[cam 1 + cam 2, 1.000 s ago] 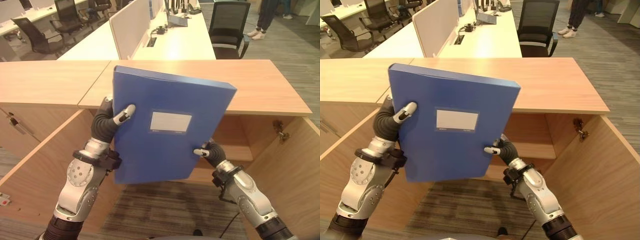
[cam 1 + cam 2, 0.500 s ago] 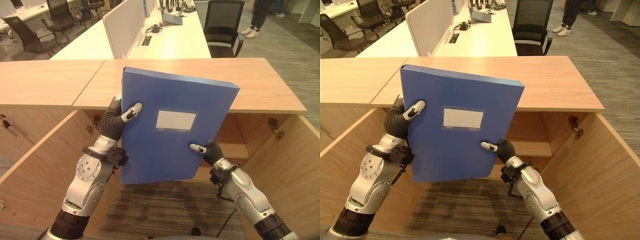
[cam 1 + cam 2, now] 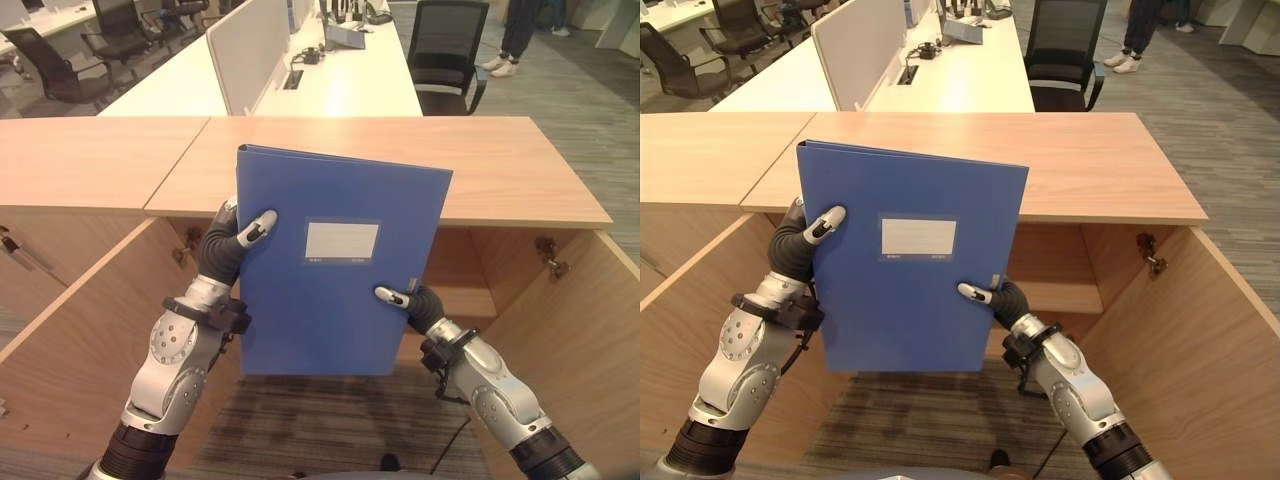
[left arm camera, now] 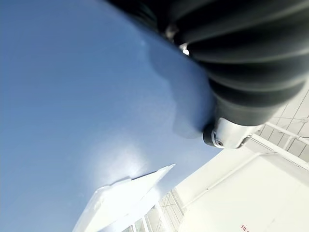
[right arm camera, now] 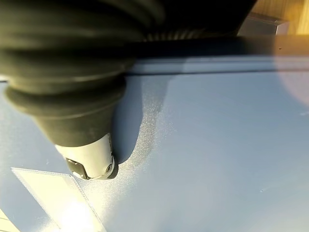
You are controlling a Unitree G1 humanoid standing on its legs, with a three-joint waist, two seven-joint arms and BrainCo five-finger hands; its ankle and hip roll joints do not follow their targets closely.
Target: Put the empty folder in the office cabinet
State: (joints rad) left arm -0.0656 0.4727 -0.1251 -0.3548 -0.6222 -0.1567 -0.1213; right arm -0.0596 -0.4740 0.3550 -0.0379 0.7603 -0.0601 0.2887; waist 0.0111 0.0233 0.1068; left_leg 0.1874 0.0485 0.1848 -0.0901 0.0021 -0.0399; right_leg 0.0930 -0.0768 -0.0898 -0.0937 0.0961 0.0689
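A blue folder (image 3: 330, 265) with a pale label pocket is held upright in front of the open wooden cabinet (image 3: 520, 200), its top edge about level with the cabinet's top. My left hand (image 3: 228, 245) grips its left edge, thumb curled over the front cover. My right hand (image 3: 415, 303) pinches the lower right edge, thumb on the front. In the left wrist view the thumb (image 4: 227, 130) presses on the blue cover (image 4: 72, 106); in the right wrist view the thumb (image 5: 89, 154) lies on the cover (image 5: 217, 159) beside the label. The fingers behind the folder are hidden.
The cabinet's doors stand open at left (image 3: 70, 350) and right (image 3: 580, 330), with a shelf (image 3: 465, 300) inside behind the folder. Behind the cabinet are white desks (image 3: 340, 80), black office chairs (image 3: 445, 45) and a person's legs (image 3: 520, 30) at the far right.
The folder has turned more upright and squarer to me, and dropped slightly. The left hand kept its hold and the right hand closed on the folder; the camera shifted between the earliest frame and now.
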